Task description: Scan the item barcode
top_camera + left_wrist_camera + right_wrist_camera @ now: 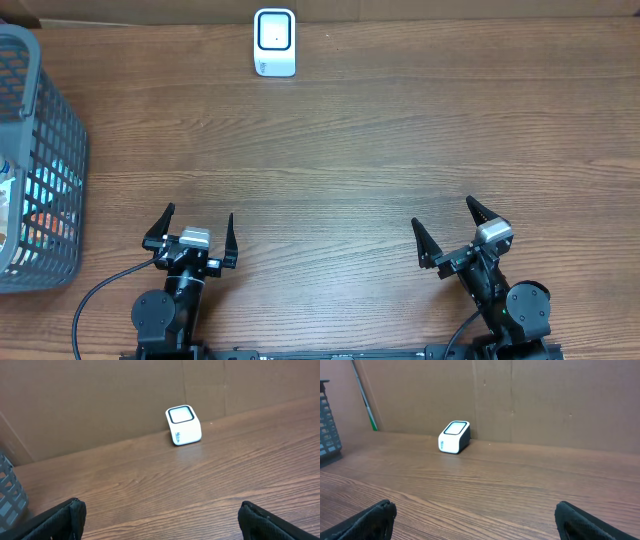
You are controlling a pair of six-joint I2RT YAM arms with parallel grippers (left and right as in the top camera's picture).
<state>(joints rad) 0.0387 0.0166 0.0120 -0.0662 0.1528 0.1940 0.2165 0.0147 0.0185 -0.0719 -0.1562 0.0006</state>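
Observation:
A small white barcode scanner (274, 42) with a dark window stands at the far edge of the table; it also shows as the scanner (183, 425) in the left wrist view and the scanner (454, 437) in the right wrist view. Items lie inside the grey basket (62, 150) at the far left, seen through its open top and its mesh. My left gripper (197, 234) sits near the front edge, open and empty. My right gripper (445, 230) sits at the front right, also open and empty. Both are far from the scanner, but the left one is near the basket.
A brown cardboard wall (100, 400) backs the table behind the scanner. The basket's corner (10, 497) shows at the left of the left wrist view. A green-tipped rod (365, 400) leans against the wall at the left.

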